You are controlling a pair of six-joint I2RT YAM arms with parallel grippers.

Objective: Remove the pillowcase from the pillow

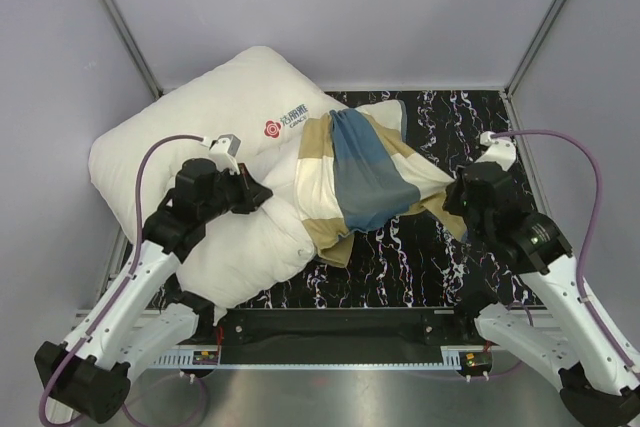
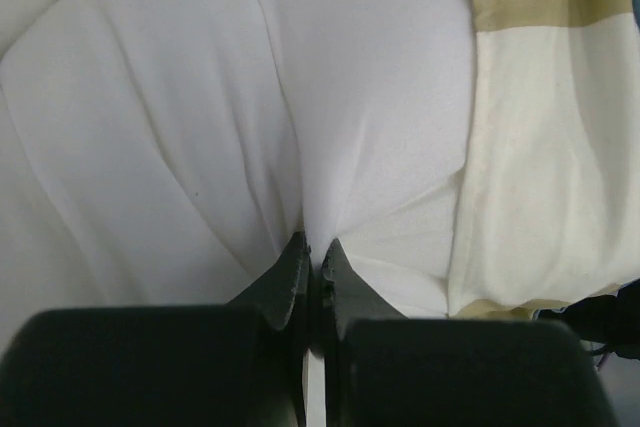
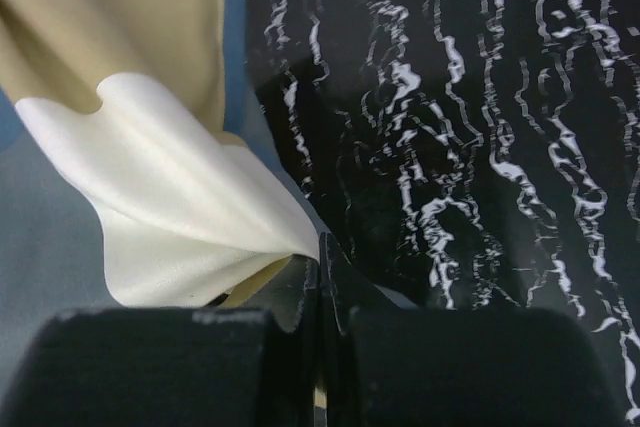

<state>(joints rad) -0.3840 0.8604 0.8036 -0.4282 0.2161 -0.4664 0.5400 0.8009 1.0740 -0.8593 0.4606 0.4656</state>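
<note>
Pulling-off step: the left pincer [image 2: 312, 250] is clenched on the pillow [image 1: 248, 249]. The right pincer [image 3: 320, 245] grasps a corner of the pillowcase [image 1: 365, 172], which covers the pillow's right end at mid-surface [image 1: 420, 257]. Next, I think, the right one should pull rightward.

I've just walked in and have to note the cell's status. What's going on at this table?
The two arms are working a checked pillowcase off a white pillow. The left gripper is shut on a pinch of the pillow's bare end. The right gripper is shut on a corner of the pillowcase, drawn out over the black marbled table. The pillow is partly out, and its far end looks covered. The white pillow has a red logo.
</note>
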